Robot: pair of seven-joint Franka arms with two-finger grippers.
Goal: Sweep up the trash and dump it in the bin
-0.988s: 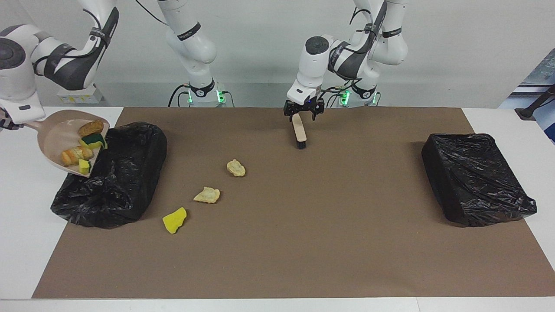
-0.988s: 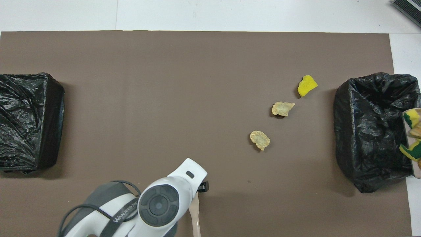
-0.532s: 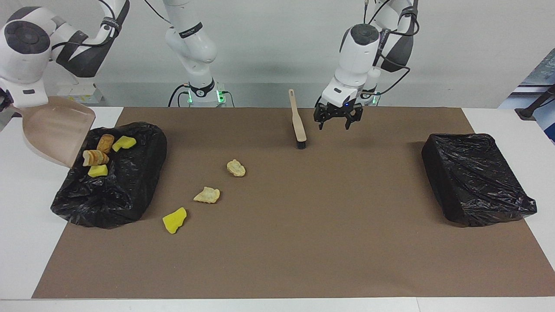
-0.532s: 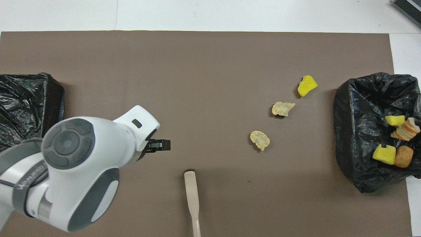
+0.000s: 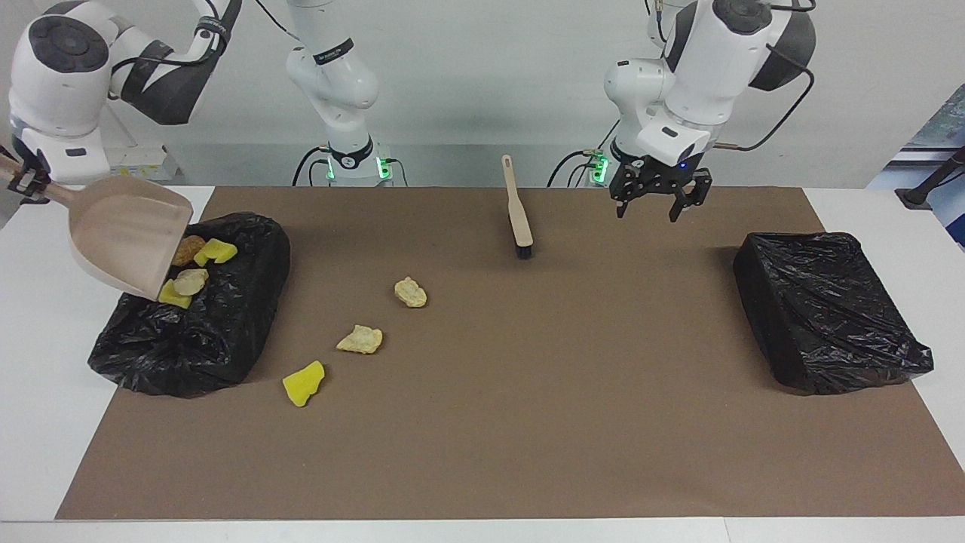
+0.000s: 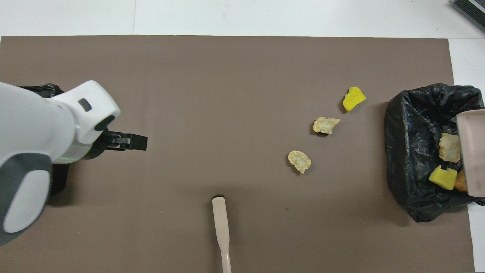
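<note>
The tan dustpan [image 5: 128, 234] is tilted over the black-bagged bin [image 5: 219, 332] at the right arm's end, its mouth down; it also shows in the overhead view [image 6: 471, 151]. My right gripper [image 5: 26, 179] is shut on its handle. Yellow and tan trash [image 5: 200, 253] lies in the bin [image 6: 413, 151]. The brush [image 5: 519, 219] lies on the brown mat, free [image 6: 221, 227]. My left gripper [image 5: 656, 205] is open and empty, raised over the mat between the brush and the other bin; it also shows in the overhead view [image 6: 127, 141].
Three pieces lie on the mat beside the bin: a tan one [image 5: 411, 292], another tan one [image 5: 360, 339] and a yellow sponge [image 5: 304, 382]. A second black-bagged bin [image 5: 825, 309] stands at the left arm's end.
The left gripper moved up toward its own end. The dustpan tipped, its trash fell into the bin, and it now hangs empty over it.
</note>
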